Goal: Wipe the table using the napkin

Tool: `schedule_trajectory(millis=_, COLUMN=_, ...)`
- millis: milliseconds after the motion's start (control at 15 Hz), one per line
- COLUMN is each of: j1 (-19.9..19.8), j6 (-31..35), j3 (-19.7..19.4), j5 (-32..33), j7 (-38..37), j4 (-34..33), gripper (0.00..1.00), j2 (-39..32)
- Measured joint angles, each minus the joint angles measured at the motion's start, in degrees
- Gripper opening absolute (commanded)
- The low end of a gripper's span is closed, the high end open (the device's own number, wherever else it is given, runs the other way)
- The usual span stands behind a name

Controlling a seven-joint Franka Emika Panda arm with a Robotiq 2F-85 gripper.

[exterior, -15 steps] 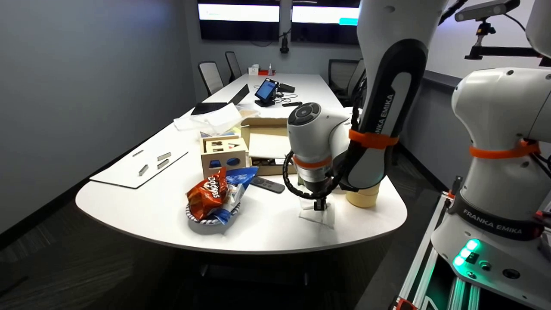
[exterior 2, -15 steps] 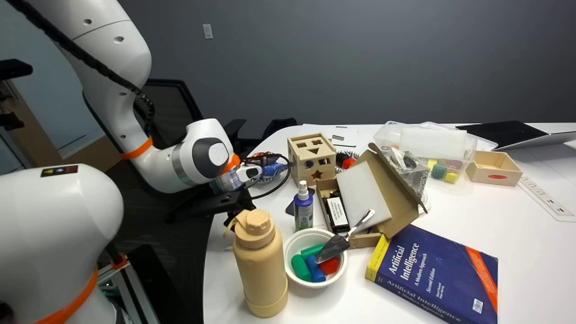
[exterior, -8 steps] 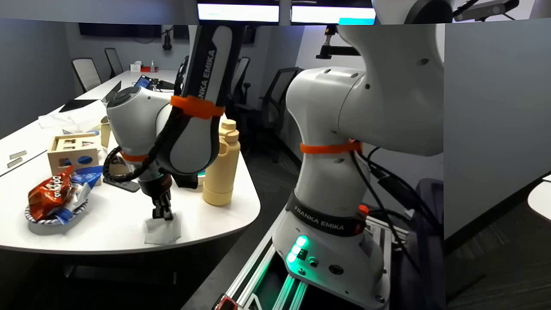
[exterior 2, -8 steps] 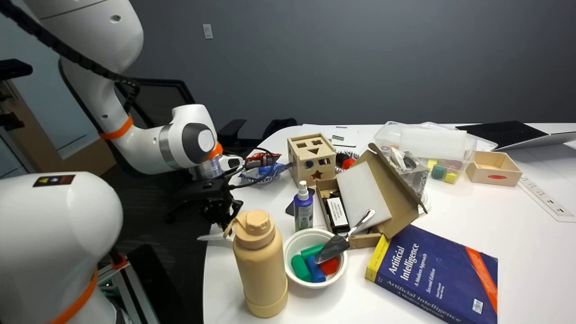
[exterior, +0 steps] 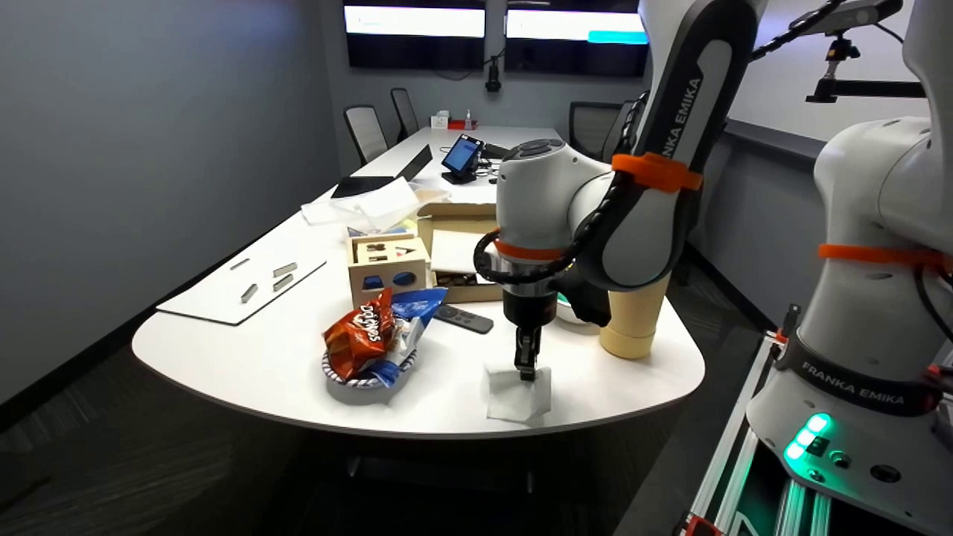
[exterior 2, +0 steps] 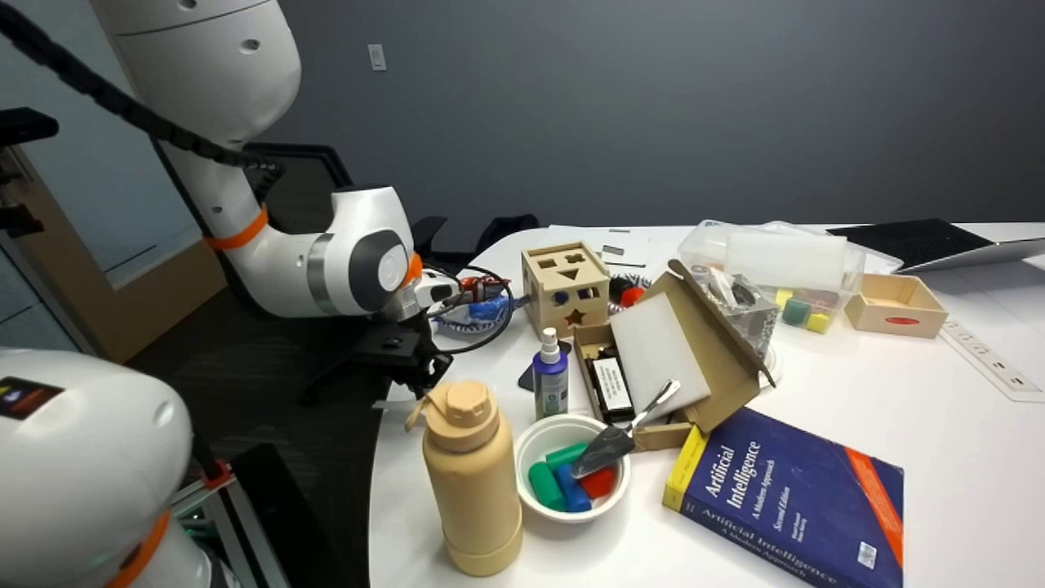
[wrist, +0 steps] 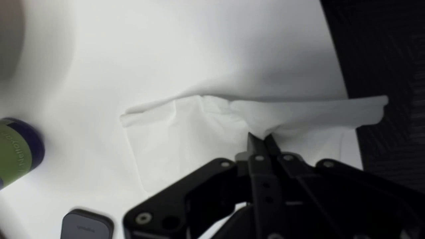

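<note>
Close to the rounded end of the white table [exterior: 439,406], the napkin [exterior: 514,403] is spread out beneath the gripper [wrist: 264,136], whose fingertips are brought together with a gathered fold pinched between them, roughly midway along the napkin's length. By such a hold, it is judged, both sides are left loose so that a broad face can be trailed over the surface. The fingers are pointed downward, presumably so that the napkin can be worked low and flat; how firmly it is pressed, or whether all of it is touching, cannot be told. One end is seen past the table's edge in the wrist view, but whether it is overhanging or merely lifted is unclear. Wiping is taken to be the step in hand, with no change of grip needed. Sideways strokes seem to be bounded by the basket [exterior: 344,383] of snack bags [exterior: 361,335] and the tall tan bottle [exterior: 629,331], while the remote [exterior: 463,318] and, in an exterior view, the spray bottle [exterior 2: 551,388] are set farther in. Short strokes would thus be favoured. As the napkin is thin, it could be torn or bunched if too much force were applied.
</note>
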State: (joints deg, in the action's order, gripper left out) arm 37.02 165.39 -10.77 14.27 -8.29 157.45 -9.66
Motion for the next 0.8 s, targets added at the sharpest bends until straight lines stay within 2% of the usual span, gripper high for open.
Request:
schedule_trajectory(millis=133, j1=0.02, j6=4.63, j3=-3.7, j5=6.58, j7=-3.98, j4=0.01, gripper=0.0, j2=-2.24)
schedule_trajectory(millis=267, j1=2.89, j6=8.17, j3=-10.82, j5=14.47, j7=-8.46, j4=-0.27, gripper=0.0, j2=-4.29)
schedule_trajectory(millis=400, j1=7.56, j6=10.1, j3=-19.04, j5=21.07, j7=-12.37, j4=-1.17, gripper=0.0, j2=-6.05)
schedule_trajectory(millis=600, j1=13.98, j6=10.77, j3=-28.14, j5=26.06, j7=-15.58, j4=-2.32, gripper=0.0, j2=-8.47)
schedule_trajectory(millis=800, j1=18.93, j6=10.1, j3=-33.5, j5=28.0, j7=-16.56, j4=-2.32, gripper=0.0, j2=-10.97)
